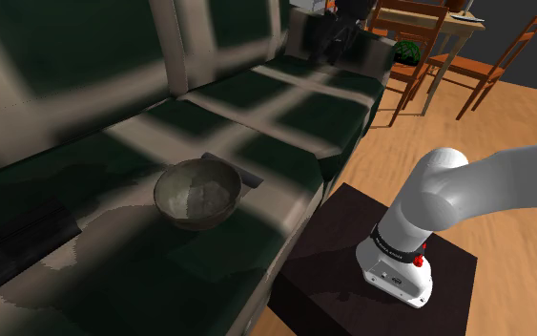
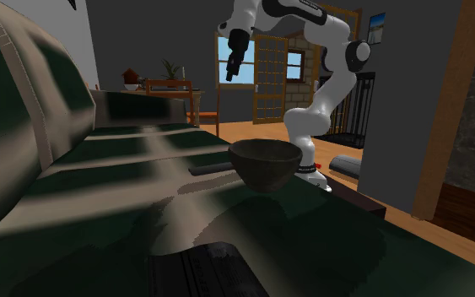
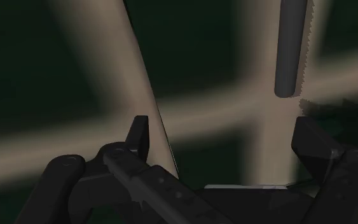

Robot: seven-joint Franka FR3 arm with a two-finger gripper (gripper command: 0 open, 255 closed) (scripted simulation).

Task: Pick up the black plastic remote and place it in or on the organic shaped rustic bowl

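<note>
Shoulder camera's looking down past the stand onto the sofa; the second's sitting low on it, facing the arm; both sharing the bowl; wrist camera's peering close at the sofa.

The bowl is sitting upright and empty on the green sofa seat, grey-brown and rough, with an uneven rim. The remote, slim and dark, is lying flat just beside it, at the bowl's one o'clock in the shoulder view, partly hidden behind it.
</note>
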